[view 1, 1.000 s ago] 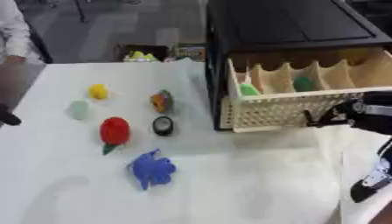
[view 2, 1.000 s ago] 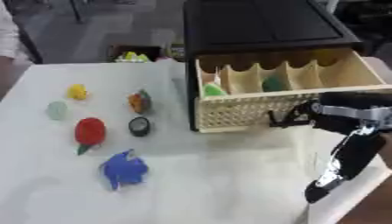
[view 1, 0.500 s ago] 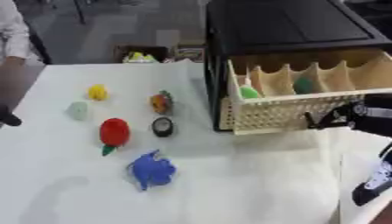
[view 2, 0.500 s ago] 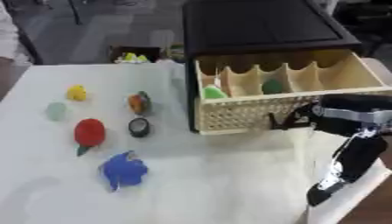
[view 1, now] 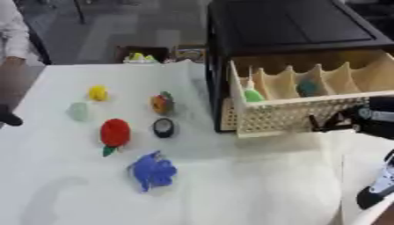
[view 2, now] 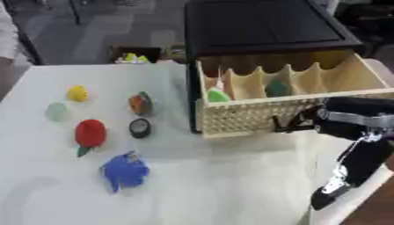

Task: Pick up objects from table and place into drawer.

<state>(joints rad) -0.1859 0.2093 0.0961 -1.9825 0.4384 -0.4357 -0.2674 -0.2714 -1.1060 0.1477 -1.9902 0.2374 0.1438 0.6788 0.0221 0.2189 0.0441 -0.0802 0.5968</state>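
Note:
Several small things lie on the white table (view 1: 231, 193): a yellow one (view 1: 98, 92), a pale green one (view 1: 78, 110), a red one with a green stem (view 1: 114, 133), an orange and green one (view 1: 162, 103), a black round one (view 1: 163, 127) and a blue one (view 1: 152, 170). The wooden drawer (view 2: 254, 115) stands pulled out of the black cabinet (view 2: 261, 26). A green thing (view 2: 218, 95) and a teal thing (view 2: 278, 88) lie in its compartments. My right hand (view 2: 301, 122) is at the drawer's mesh front. My left hand (view 1: 8, 118) shows only as a dark shape at the left edge.
A person's sleeve and hand (view 1: 11, 72) are at the table's far left edge. A box with yellow-green things (view 1: 142, 55) stands beyond the table. My right arm (view 2: 358, 160) reaches in over the table's right edge.

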